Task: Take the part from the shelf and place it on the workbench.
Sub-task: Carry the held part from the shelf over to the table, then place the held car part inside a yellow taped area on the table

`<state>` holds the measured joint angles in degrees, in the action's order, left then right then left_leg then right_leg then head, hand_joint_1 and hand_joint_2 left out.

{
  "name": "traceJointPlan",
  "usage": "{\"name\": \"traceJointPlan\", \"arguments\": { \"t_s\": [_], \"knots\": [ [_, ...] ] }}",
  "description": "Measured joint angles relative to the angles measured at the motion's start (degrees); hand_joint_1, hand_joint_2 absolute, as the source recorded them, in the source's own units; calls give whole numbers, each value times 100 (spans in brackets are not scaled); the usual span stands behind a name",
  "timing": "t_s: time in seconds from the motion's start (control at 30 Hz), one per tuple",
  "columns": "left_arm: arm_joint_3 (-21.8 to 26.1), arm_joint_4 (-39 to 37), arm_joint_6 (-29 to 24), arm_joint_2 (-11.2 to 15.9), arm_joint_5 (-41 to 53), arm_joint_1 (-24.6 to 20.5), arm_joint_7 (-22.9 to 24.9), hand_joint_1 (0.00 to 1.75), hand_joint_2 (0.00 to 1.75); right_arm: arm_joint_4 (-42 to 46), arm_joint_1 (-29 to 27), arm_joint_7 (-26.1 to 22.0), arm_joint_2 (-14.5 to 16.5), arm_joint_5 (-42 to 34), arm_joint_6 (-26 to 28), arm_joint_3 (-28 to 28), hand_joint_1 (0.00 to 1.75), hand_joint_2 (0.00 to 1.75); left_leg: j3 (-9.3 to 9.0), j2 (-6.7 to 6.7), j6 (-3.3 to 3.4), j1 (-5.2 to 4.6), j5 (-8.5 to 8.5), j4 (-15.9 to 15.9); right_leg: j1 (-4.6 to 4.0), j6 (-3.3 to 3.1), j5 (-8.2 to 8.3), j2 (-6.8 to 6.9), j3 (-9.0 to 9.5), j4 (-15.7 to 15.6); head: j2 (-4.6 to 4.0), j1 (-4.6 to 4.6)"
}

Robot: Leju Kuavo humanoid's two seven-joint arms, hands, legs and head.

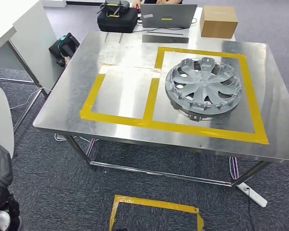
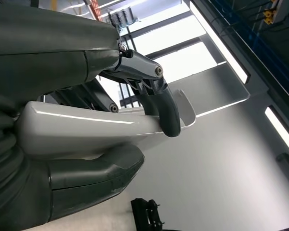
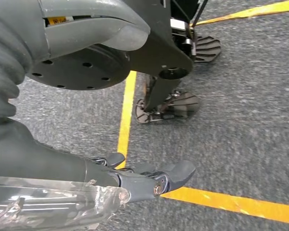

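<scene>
The robot stands in front of a steel workbench (image 1: pixel 81 62) marked with two yellow-taped rectangles. A grey wheel cover (image 1: pixel 203 86) already lies in the right one, and the left rectangle (image 1: pixel 121 94) is bare. The part being carried, a pale curved panel (image 2: pixel 81 130), is not on the bench yet. The left hand (image 2: pixel 63 72) grips it between thumb and a dark finger hooked over its edge, and its white surface rises at the robot's left side in the head view. The right hand (image 3: pixel 143 180) hangs over grey carpet and floor tape (image 3: pixel 126 110), its fingers empty. The main risk is probably the panel's smooth, glossy skin. Held at one edge, it could pivot or slip when swung forward, strike the bench rim, or land on the tape or against the wheel cover.
</scene>
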<state>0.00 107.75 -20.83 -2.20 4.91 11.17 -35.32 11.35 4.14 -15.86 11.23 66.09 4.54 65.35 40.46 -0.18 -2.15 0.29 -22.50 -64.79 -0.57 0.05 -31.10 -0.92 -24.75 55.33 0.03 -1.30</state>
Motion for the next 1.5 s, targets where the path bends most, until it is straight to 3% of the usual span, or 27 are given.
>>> {"name": "traceJointPlan", "arguments": {
  "t_s": [0.03, 0.1, 0.2, 0.23, 0.27, 0.37, 0.4, 0.43, 0.47, 0.57, 0.6, 0.67, 0.73, 0.77, 0.87, 0.93, 0.97, 1.0, 1.07, 1.1, 1.13, 1.2, 1.27, 1.37, 1.4, 1.43, 1.5],
  "knots": [
    [-4, 1, 0, 0, 14, -3, 0, 175, 175, 1, 6, -3, 1, 1, -1, 0, 0, 175, -183, -3, 9, 1, 96, 345, -6, 32, -71, -6, 33, 7, 0, -5],
    [-19, 3, -8, 5, 69, -9, -2, 175, 175, 2, 26, -11, 1, 3, -2, -1, 0, 175, -381, -13, 82, -8, 31, 677, -23, 84, -174, -7, 81, -4, 0, 1],
    [-44, 6, -24, 15, 164, -11, -12, 175, 175, 2, 49, -16, -1, 9, -2, -2, 0, 175, -462, -23, 226, -2, -130, 721, -34, 153, -237, 1, 175, 19, 0, 39],
    [-50, 8, -25, 16, 180, -14, -18, 175, 175, 2, 57, -16, -1, 10, -2, -2, 0, 175, -505, -22, 262, 5, -162, 723, -32, 182, -279, 12, 93, 179, 1, 51],
    [-53, 9, -27, 17, 189, -15, -24, 175, 175, 2, 65, -15, -1, 11, -2, -3, 0, 175, -551, -20, 290, 11, -196, 725, -27, 208, -355, 24, -96, 492, 1, 63],
    [-58, 11, -35, 18, 207, -17, -31, 175, 175, 0, 57, -7, 1, 11, -3, -4, 0, 175, -677, -17, 329, 10, -333, 726, -15, 248, -738, 42, -963, 1705, 1, 88],
    [-60, 11, -38, 19, 213, -15, -31, 175, 175, 0, 41, -4, 1, 11, -4, -4, 0, 175, -748, -21, 330, 9, -390, 726, -14, 246, -791, 42, -1163, 1863, 2, 91],
    [-61, 11, -42, 21, 219, -14, -31, 175, 175, -1, 27, -4, 1, 11, -5, -4, 0, 175, -842, -26, 327, 9, -457, 726, -13, 239, -724, 42, -1271, 1814, 2, 93],
    [-64, 11, -44, 24, 223, -13, -31, 175, 175, -1, 17, -4, 1, 11, -6, -4, 0, 175, -952, -31, 319, 9, -531, 726, -12, 227, -522, 43, -1295, 1579, 2, 95],
    [-84, 7, -55, 31, 233, -14, -30, 175, 175, -2, -12, -4, 1, 11, -9, -4, 0, 175, -1213, -38, 265, -7, -765, 721, -19, 165, 379, 71, -1238, 663, 0, 98],
    [-89, 7, -59, 34, 233, -15, -30, 175, 175, -2, -18, -2, 1, 11, -10, -4, 0, 175, -1271, -42, 236, -13, -826, 726, -26, 140, 529, 81, -1212, 535, -1, 93],
    [-93, 10, -63, 38, 235, -19, -29, 175, 175, -3, -8, 0, 1, 13, -13, -5, 0, 175, -1364, -47, 169, -17, -861, 692, -33, 81, 521, 81, -1132, 485, 0, 92],
    [-98, 13, -67, 40, 236, -25, -28, 175, 175, -2, 12, -6, 2, 14, -13, -5, 0, 175, -1275, -41, 106, -11, -808, 411, -18, 7, 498, 63, -995, 428, 1, 80],
    [-101, 13, -69, 44, 237, -29, -28, 175, 175, -2, 24, -8, 3, 14, -13, -6, 0, 175, -1112, -38, 76, -9, -822, 138, -8, -29, 469, 53, -910, 397, 1, 67],
    [-103, 11, -74, 54, 234, -21, -15, 175, 175, -1, 30, -8, 3, 15, -11, -7, 0, 175, -383, -35, 15, -8, -1187, -748, -3, -84, 339, 35, -706, 341, 1, 48],
    [-103, 11, -74, 54, 215, -11, 10, 175, 175, -2, 16, -7, 3, 21, -10, -7, 0, 175, -87, -35, 18, -8, -1369, -818, -2, -82, 224, 13, -538, 333, 1, 46],
    [-104, 11, -70, 55, 201, -8, 27, 175, 175, -3, 11, -5, 4, 26, -10, -7, 0, 175, -40, -34, 31, -8, -1280, -647, 0, -75, 158, 0, -444, 333, 0, 46],
    [-104, 11, -67, 55, 190, -4, 43, 175, 175, -3, 9, -4, 7, 33, -10, -7, 0, 175, -37, -33, 47, -9, -1024, -376, 2, -57, 81, -12, -352, 332, 0, 45],
    [-109, 3, -50, 63, 204, 13, 71, 175, 175, -3, 2, -2, 11, 49, -10, -7, 0, 175, -29, -19, 82, -13, -282, 238, -14, 2, -83, -34, -238, 360, 0, 33],
    [-115, -4, -45, 69, 238, 23, 94, 175, 175, -3, -4, 1, 14, 57, -10, -7, 0, 175, -21, -14, 98, -16, -9, 422, -25, 33, -169, -42, -215, 366, 0, 35],
    [-124, -12, -44, 76, 282, 29, 115, 175, 175, -4, -8, 4, 15, 63, -10, -7, 0, 175, -9, -11, 114, -21, 127, 510, -36, 58, -240, -48, -199, 359, 0, 38],
    [-142, -17, -58, 86, 359, 16, 153, 175, 175, -2, 3, 8, 15, 68, -10, -7, 0, 175, -58, -17, 154, -4, 119, 512, -43, 104, -336, -42, -137, 311, 0, 56],
    [-161, -17, -72, 89, 392, -6, 161, 175, 175, -1, 26, 5, 15, 69, -10, -8, 0, 175, -139, -11, 220, 26, 64, 536, -40, 180, -485, -3, -198, 527, 1, 86],
    [-190, -26, -93, 94, 495, -23, 193, 175, 175, 0, 42, 5, 16, 81, -11, -10, 0, 175, -225, -3, 270, 35, -45, 542, -1, 270, -909, 41, -849, 1594, 2, 114],
    [-199, -40, -110, 100, 578, -31, 226, 175, 175, 0, 39, 8, 16, 92, -13, -11, 0, 175, -255, -8, 271, 37, -80, 541, 9, 284, -931, 43, -1071, 1861, 2, 114],
    [-212, -63, -128, 110, 673, -46, 267, 175, 175, 0, 35, 10, 16, 103, -15, -13, 0, 175, -296, -16, 266, 41, -117, 541, 15, 292, -819, 43, -1206, 1932, 2, 116],
    [-257, -128, -148, 130, 804, -107, 350, 175, 175, -1, 35, 8, 16, 114, -20, -16, 0, 175, -417, -34, 238, 57, -197, 541, 25, 304, -253, 45, -1163, 1425, 2, 116]
  ]
}}
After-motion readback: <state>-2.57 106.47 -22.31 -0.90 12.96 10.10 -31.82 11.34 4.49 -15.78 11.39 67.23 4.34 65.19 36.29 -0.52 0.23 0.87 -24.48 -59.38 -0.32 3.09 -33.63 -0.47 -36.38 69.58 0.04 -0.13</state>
